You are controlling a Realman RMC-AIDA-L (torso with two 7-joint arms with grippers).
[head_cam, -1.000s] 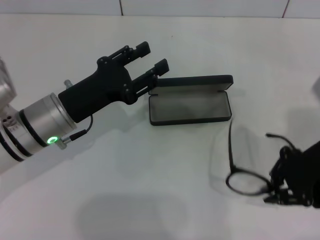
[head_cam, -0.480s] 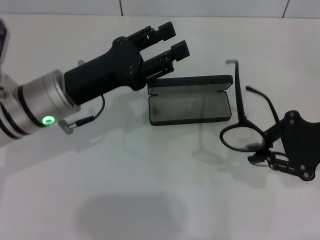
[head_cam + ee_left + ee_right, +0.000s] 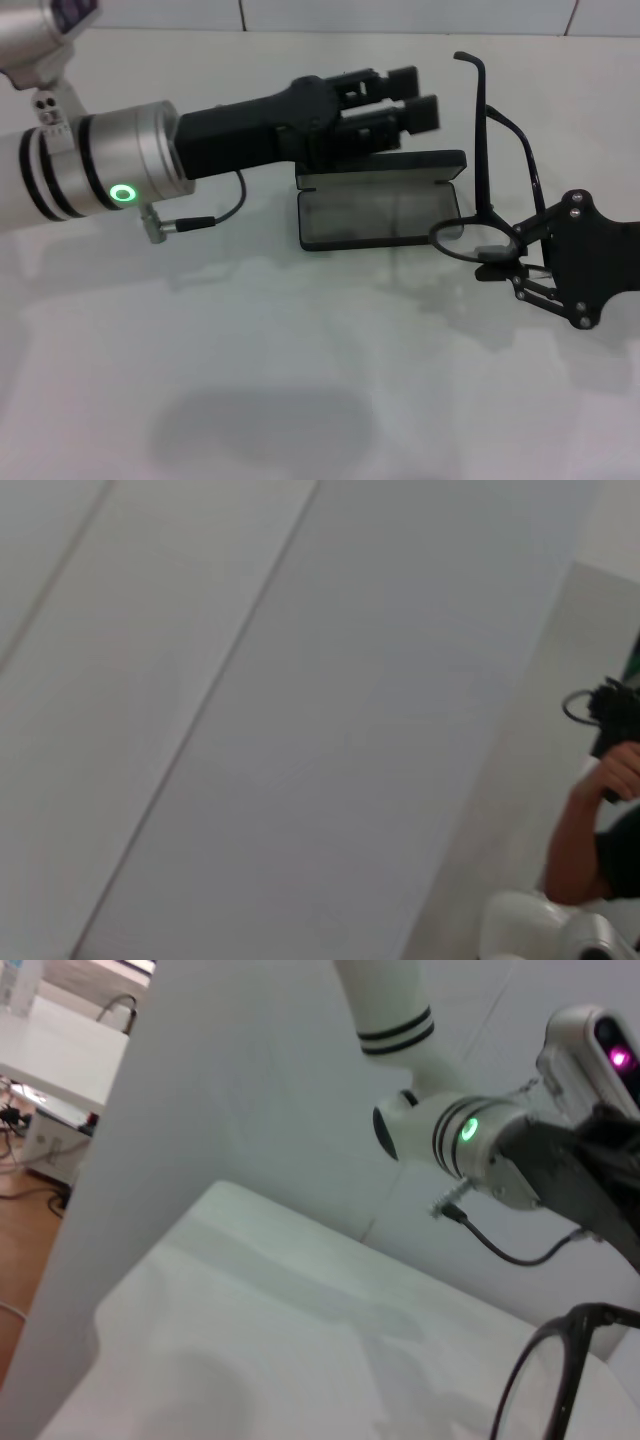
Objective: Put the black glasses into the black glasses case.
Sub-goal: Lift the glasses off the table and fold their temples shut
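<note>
- The black glasses point(image 3: 487, 195) are up off the worktop point(image 3: 300, 380), right of centre in the head view. The lens ring hangs low and the temple arms point toward the top of the frame.
- The right end effector point(image 3: 500, 268), at the right edge, is clamped onto the frame right by the lens.
- The black glasses case point(image 3: 382, 208) sits open in the middle of the frame. Grey lining faces up and the lid stands along its far edge. The lens ring overlaps the case's right end from this angle.
- The left end effector point(image 3: 408, 100) hovers above the lid, upper centre. Its fingers are spread apart and holding nothing.
- In the right wrist view, one lens rim point(image 3: 560, 1370) shows at the lower right.
</note>
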